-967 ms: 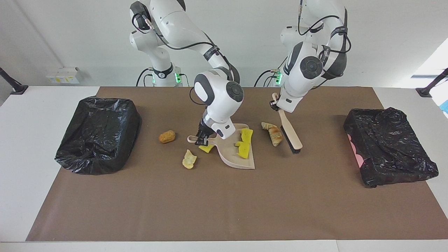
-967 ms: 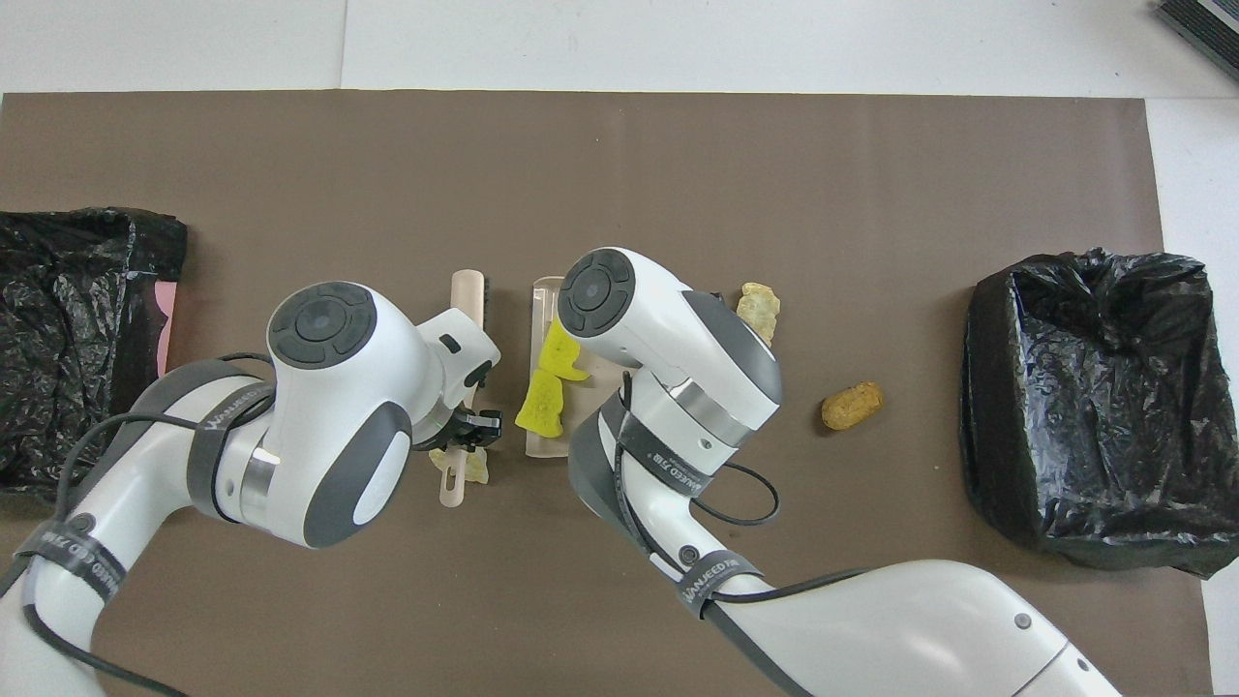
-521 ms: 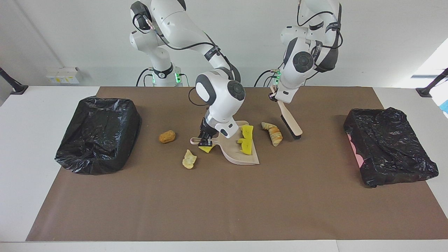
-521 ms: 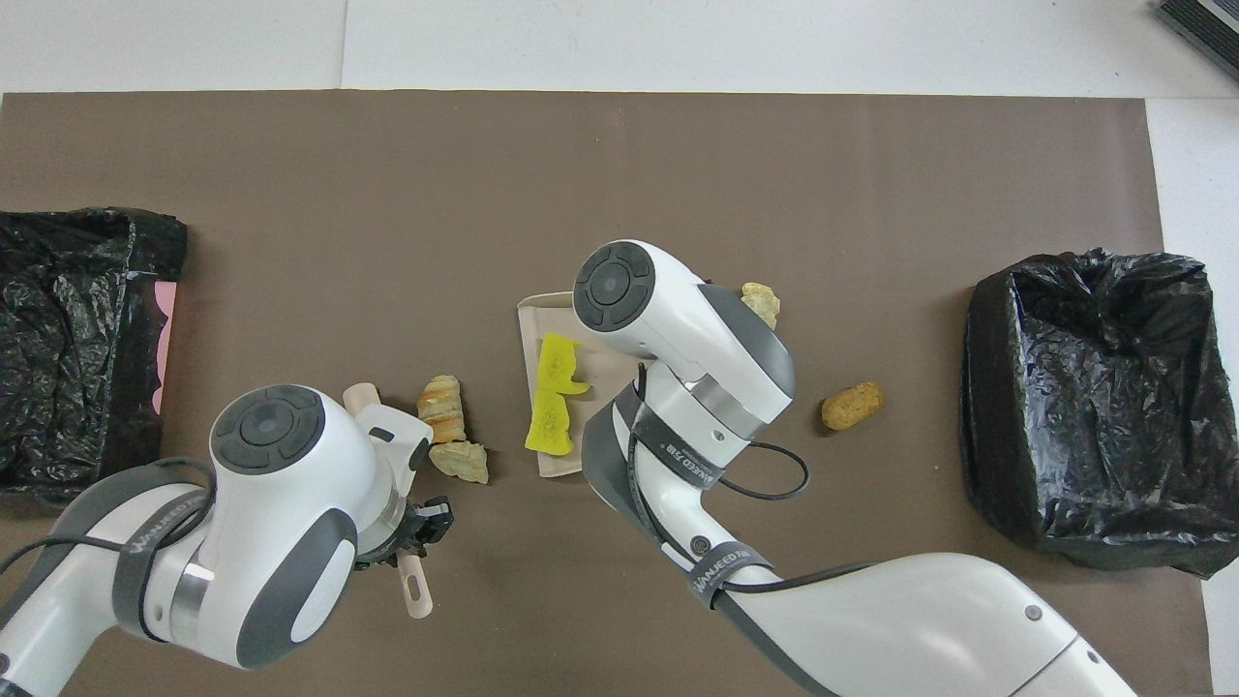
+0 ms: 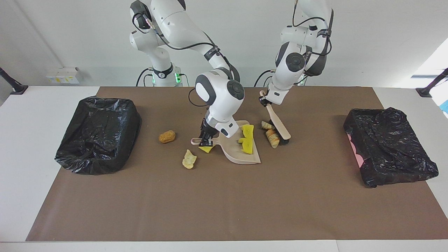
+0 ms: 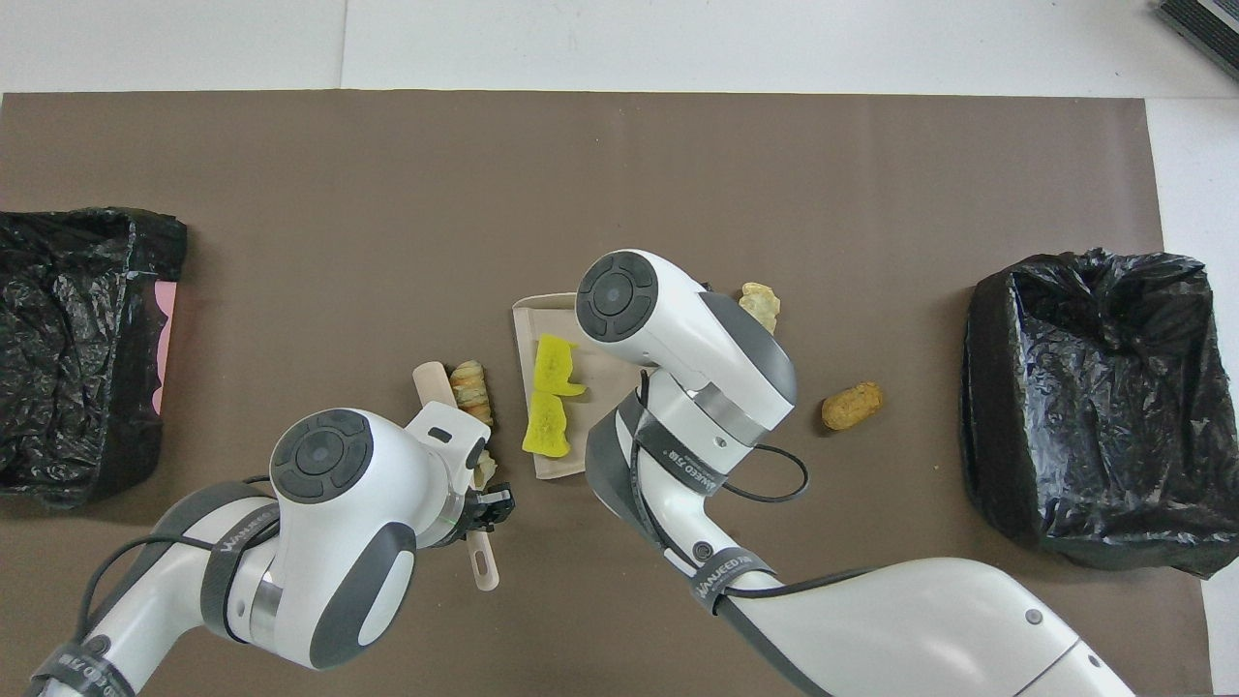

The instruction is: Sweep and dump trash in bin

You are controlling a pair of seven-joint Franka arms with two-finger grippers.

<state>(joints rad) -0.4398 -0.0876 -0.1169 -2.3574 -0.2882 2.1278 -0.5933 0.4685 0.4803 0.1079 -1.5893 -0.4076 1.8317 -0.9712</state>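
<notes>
My right gripper is shut on the handle of the beige dustpan, which rests on the mat. Two yellow sponge chunks of trash lie in the pan, and a third lies under its handle. My left gripper is shut on the handle of the beige brush. Its black bristles touch two bread lumps beside the pan's mouth. An orange-brown lump and a tan lump lie toward the right arm's end.
One black-bagged bin stands at the right arm's end of the brown mat. A second bin stands at the left arm's end.
My left arm lowered the brush, carried it nearer the robots, then swept it toward the dustpan, nudging the two bread lumps closer to the pan. The dustpan turned slightly.
</notes>
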